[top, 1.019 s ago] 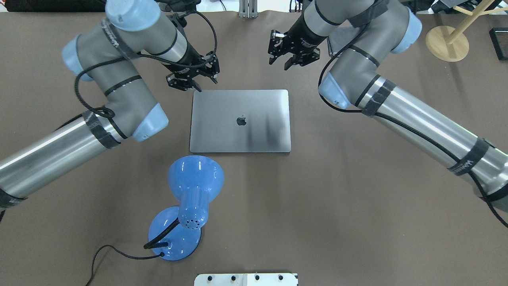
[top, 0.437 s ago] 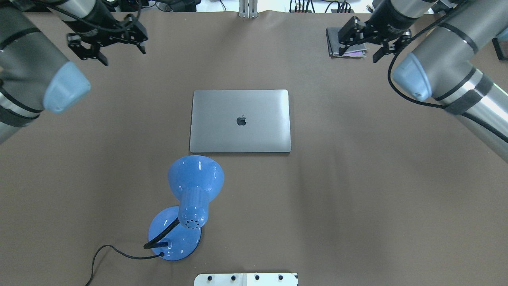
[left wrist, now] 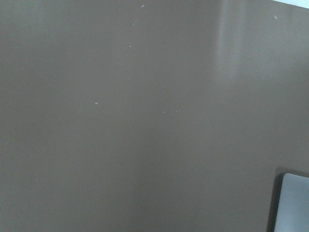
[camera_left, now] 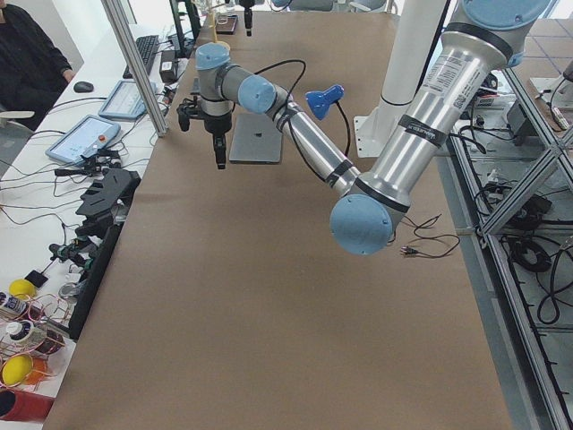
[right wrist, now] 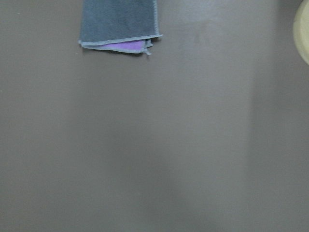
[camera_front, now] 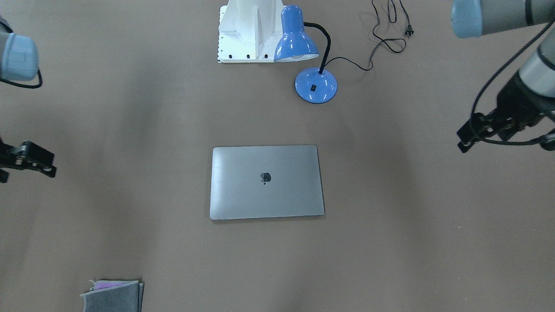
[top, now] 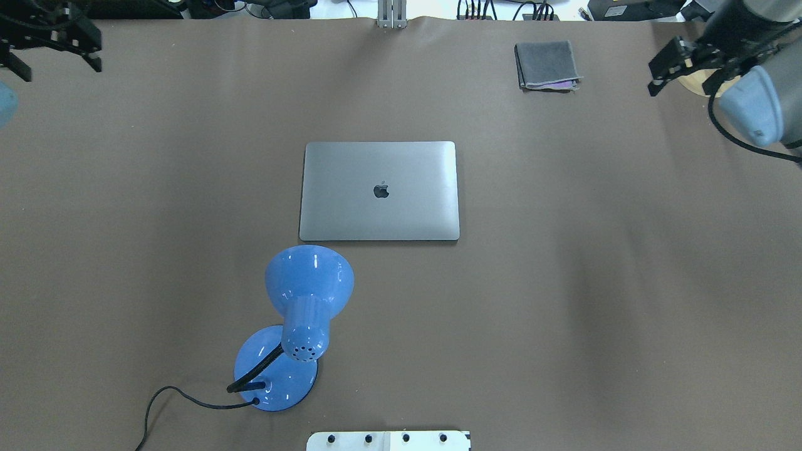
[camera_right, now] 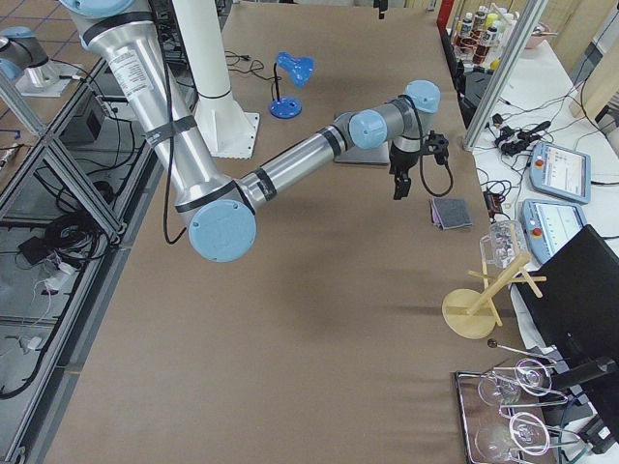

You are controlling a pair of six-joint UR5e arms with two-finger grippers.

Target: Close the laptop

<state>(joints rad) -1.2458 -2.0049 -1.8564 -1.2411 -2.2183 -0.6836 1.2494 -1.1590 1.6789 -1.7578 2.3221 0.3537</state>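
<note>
Lying shut and flat in the middle of the brown table (top: 564, 282), the slim space-grey metal laptop (top: 379, 191) shows its dark logo upward. The black left gripper (top: 59, 70) and the black right gripper (top: 682, 86) hover near the far corners, well apart from it, each with 2 fingers spread and holding nothing.

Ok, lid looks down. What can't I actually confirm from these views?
Laptop lid seam: the overhead and front views look down on the lid, so any leftover gap is hidden.
Right gripper opening: in the overhead view its own elbow and cable cover one finger; the front view's edge crops it.
Cloth contents: a purple layer peeks out; the grey fold covers the rest.
</note>
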